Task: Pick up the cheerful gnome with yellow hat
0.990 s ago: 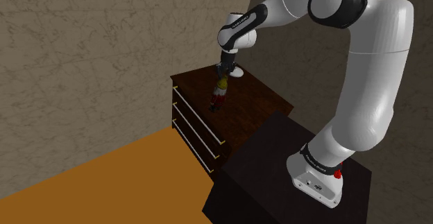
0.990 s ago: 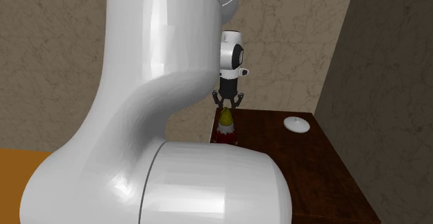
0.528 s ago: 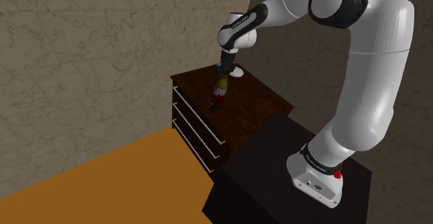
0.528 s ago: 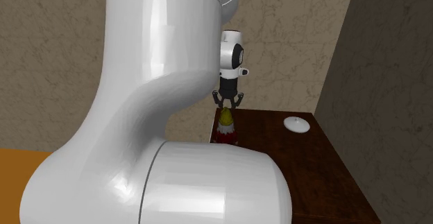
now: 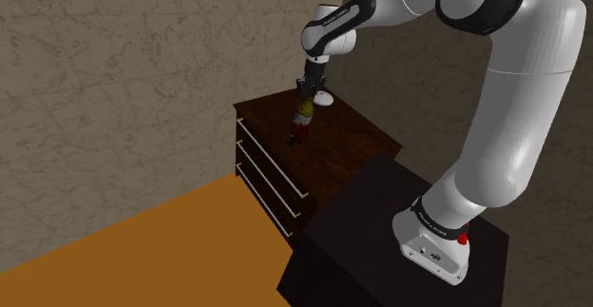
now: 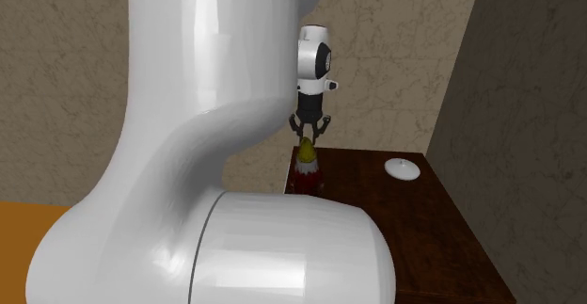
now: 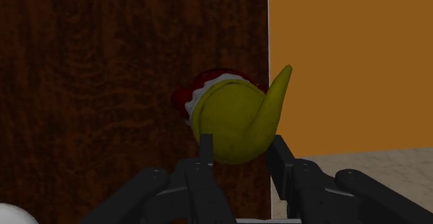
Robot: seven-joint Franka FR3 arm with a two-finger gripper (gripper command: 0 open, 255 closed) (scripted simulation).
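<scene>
While snug on the yellow-hatted gnome (image 7: 232, 122), claw (image 7: 241, 148) near the dresser (image 7: 104, 84) edge, open orange floor (image 7: 347, 63) beyond.

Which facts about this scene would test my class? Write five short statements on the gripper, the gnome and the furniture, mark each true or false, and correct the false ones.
1. The gripper clasps the gnome by its hat, one finger on each side. True.
2. The gnome's hat is blue. False: it is yellow, with a curled tip.
3. A small white dish lies on the dark wooden dresser, apart from the gnome. True.
4. The dresser front has a single drawer. False: the shoulder view shows three drawers, each with a long pale handle.
5. The floor beside the dresser is green. False: it is orange.
</scene>
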